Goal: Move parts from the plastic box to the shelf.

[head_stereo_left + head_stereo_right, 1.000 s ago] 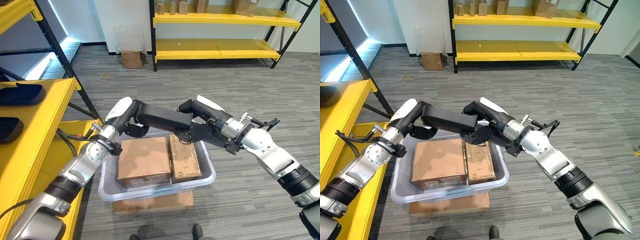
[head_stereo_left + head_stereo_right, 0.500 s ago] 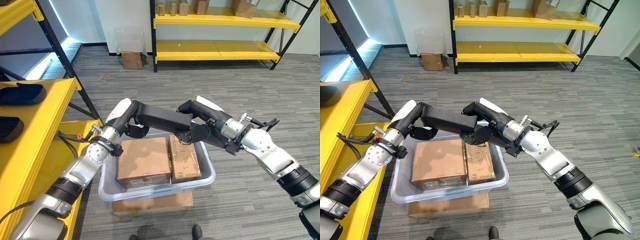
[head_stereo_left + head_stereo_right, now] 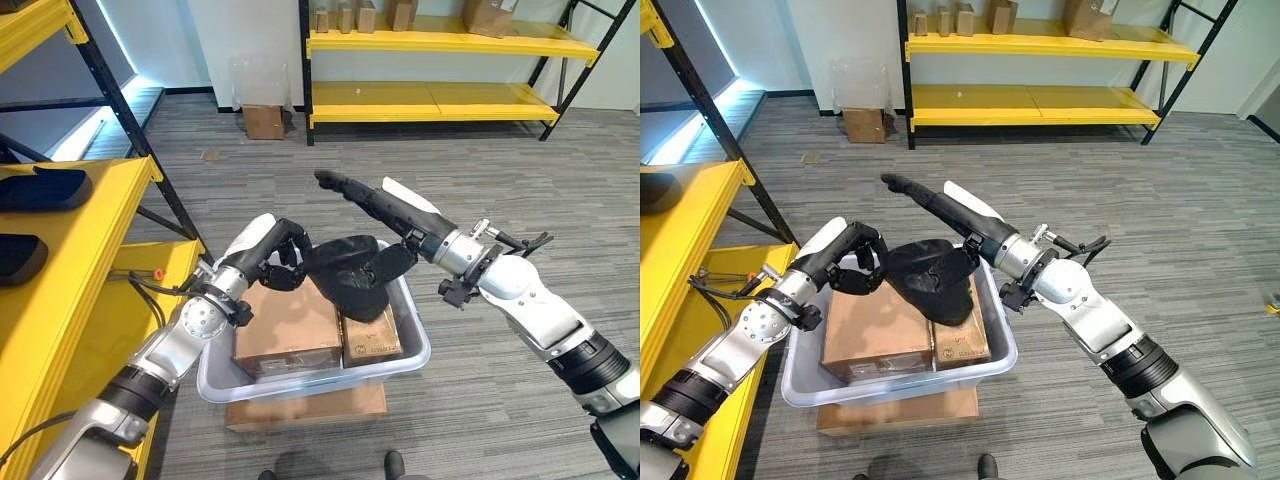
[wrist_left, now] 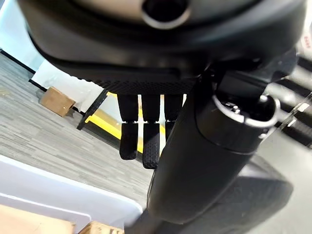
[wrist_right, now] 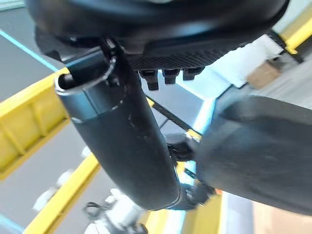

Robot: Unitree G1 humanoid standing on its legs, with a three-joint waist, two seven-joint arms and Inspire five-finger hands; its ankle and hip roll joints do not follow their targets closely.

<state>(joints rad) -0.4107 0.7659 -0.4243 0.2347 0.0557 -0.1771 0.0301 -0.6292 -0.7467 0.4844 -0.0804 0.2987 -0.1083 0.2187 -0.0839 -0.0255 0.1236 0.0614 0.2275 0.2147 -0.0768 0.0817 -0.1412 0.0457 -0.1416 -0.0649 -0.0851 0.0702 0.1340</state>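
A black saddle-shaped part (image 3: 350, 272) hangs over the grey plastic box (image 3: 417, 338). My left hand (image 3: 272, 262) is curled round the part's left end; the left wrist view has its bent fingers (image 4: 142, 141) beside the part (image 4: 253, 195). My right hand (image 3: 400, 215) is at the part's right side, fingers (image 3: 335, 182) straight and pointing up and away, thumb against the part. Its wrist view shows the part (image 5: 253, 146) next to the thumb. Two more black parts (image 3: 40, 187) lie on the yellow shelf (image 3: 90, 250) at my left.
In the box lie two cardboard cartons (image 3: 288, 325), and a flat carton (image 3: 300, 405) sits under it. A second yellow shelf (image 3: 430, 100) with small cartons stands at the far wall, with a carton (image 3: 263, 118) on the floor beside it. A person's shoes (image 3: 395, 464) show at the near edge.
The part, held level between both hands before, has swung down to hang over the box. My right hand's fingers have straightened off it and lifted; the left hand keeps its hold.
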